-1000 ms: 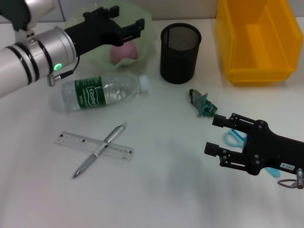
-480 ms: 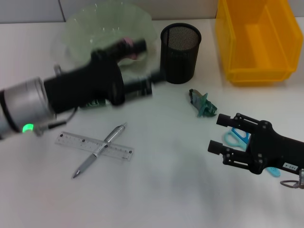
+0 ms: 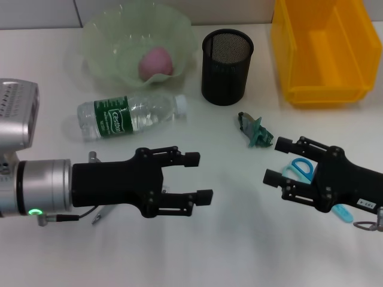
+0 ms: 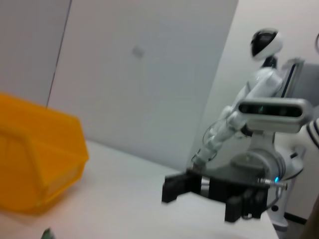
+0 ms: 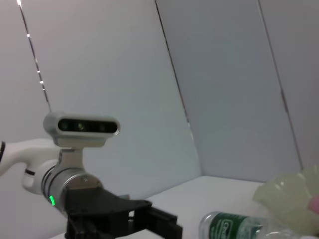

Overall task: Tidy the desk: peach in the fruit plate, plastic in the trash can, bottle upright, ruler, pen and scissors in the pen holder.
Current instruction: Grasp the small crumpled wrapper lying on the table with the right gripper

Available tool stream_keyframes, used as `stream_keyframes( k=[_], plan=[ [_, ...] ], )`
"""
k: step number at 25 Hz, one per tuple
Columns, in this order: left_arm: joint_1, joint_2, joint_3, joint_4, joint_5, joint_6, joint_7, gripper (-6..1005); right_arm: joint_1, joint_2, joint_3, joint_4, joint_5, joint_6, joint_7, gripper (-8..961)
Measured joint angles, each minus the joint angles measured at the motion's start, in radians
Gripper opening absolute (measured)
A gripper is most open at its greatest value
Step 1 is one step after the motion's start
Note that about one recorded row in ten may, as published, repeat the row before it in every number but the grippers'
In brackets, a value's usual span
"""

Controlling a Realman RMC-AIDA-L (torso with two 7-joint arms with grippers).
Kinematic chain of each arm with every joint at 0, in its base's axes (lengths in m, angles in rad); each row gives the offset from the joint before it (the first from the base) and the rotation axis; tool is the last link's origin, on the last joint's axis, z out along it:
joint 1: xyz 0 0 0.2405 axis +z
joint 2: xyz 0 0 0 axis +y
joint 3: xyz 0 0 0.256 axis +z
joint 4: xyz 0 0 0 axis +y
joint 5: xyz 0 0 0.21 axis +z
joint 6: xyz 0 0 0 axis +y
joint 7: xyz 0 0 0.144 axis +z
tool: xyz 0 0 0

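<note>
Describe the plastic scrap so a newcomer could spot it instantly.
Start at the yellow bin at the table's far right, then the black mesh pen holder beside it. Just nearer than the holder lies the plastic scrap: small, crumpled, dark green, unlike the smooth blue-handled scissors nearby.

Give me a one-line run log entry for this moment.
peach: in fruit plate | bottle: lying | left gripper: open, over pen/ruler spot | right gripper: open, by scissors

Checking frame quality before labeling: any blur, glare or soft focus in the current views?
Head view: sharp, even light, soft shadows under the left claw and right claw. Left wrist view: soft overall, yellow bin blurred. Right wrist view: bottle and bowl slightly soft, no glare.
</note>
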Motion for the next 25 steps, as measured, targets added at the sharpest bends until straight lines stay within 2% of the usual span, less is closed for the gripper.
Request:
stream_keyframes(
  k=[4,8,10,12,17,19,20,21,23,24,25],
  plan=[
    [0.006,0.001,-0.045,0.004,0.022,0.004,0.006,797,0.000,-0.001,0.063,-0.001,0.000,0.010,0.001,762],
    [0.007,0.000,-0.049,0.003,0.023,-0.004,0.022,797,-0.004,0.001,0.110,0.004,0.000,0.032,0.008,762],
    [0.007,0.000,-0.049,0.002,0.024,-0.008,0.025,796,-0.006,0.001,0.135,0.009,0.000,0.058,0.027,762],
    [0.007,0.000,-0.050,0.001,0.024,-0.015,0.025,796,-0.002,0.001,0.206,0.011,0.000,0.131,0.075,762],
    [-0.002,-0.003,-0.050,0.002,0.025,-0.028,0.025,795,0.028,-0.001,0.223,-0.030,-0.002,0.183,0.188,762],
    [-0.008,-0.005,-0.050,0.004,0.025,-0.039,0.026,795,0.063,-0.001,0.179,-0.115,-0.010,0.213,0.329,762],
    [-0.008,-0.005,-0.050,0.004,0.025,-0.039,0.026,795,0.063,-0.001,0.179,-0.115,-0.010,0.213,0.329,762],
    [-0.010,-0.005,-0.050,0.004,0.026,-0.041,0.025,795,0.083,-0.001,0.109,-0.187,-0.011,0.225,0.443,762],
    [-0.013,-0.006,-0.050,0.005,0.026,-0.043,0.026,794,0.091,-0.002,0.076,-0.219,-0.012,0.230,0.495,761],
    [-0.021,-0.007,-0.050,0.005,0.026,-0.049,0.025,794,0.101,-0.005,-0.053,-0.327,-0.023,0.247,0.660,761],
    [-0.025,-0.007,-0.050,0.005,0.026,-0.050,0.026,794,0.101,-0.005,-0.053,-0.327,-0.023,0.247,0.660,761]
  ],
)
